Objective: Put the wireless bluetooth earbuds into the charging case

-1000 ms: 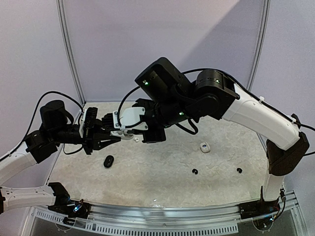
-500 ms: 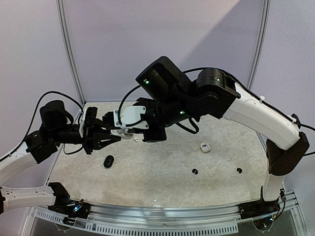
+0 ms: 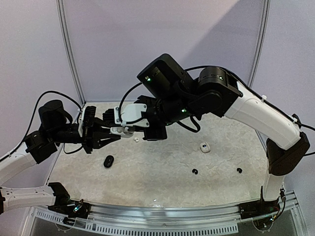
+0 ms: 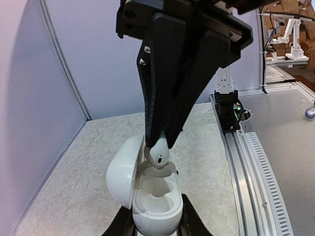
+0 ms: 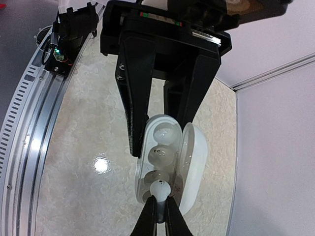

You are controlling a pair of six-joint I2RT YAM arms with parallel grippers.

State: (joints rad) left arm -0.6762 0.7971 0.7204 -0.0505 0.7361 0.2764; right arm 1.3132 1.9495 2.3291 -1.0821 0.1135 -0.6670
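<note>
The white charging case (image 4: pixel 156 205) stands open above the table, lid (image 4: pixel 122 172) swung left, with my left gripper (image 4: pixel 155 225) shut on its base. Both sockets facing me look empty. A white earbud (image 4: pixel 159 152) sits tilted at the mouth of the far socket, pinched by my right gripper (image 5: pixel 160 209), which is shut on it. In the right wrist view the earbud (image 5: pixel 160 188) hangs over the near end of the case (image 5: pixel 158 142). From above, the two grippers meet at the case (image 3: pixel 118 131), left of centre.
On the table lie a black oval case (image 3: pixel 109 161), a loose white earbud (image 3: pixel 136 139), a small white pebble-shaped piece (image 3: pixel 204 147), and two black earbuds (image 3: pixel 195 171) (image 3: pixel 239 170). The rail (image 3: pixel 162 216) runs along the near edge.
My right gripper has shifted slightly up with the white earbud, still at the case. The left arm and the case have barely moved.
</note>
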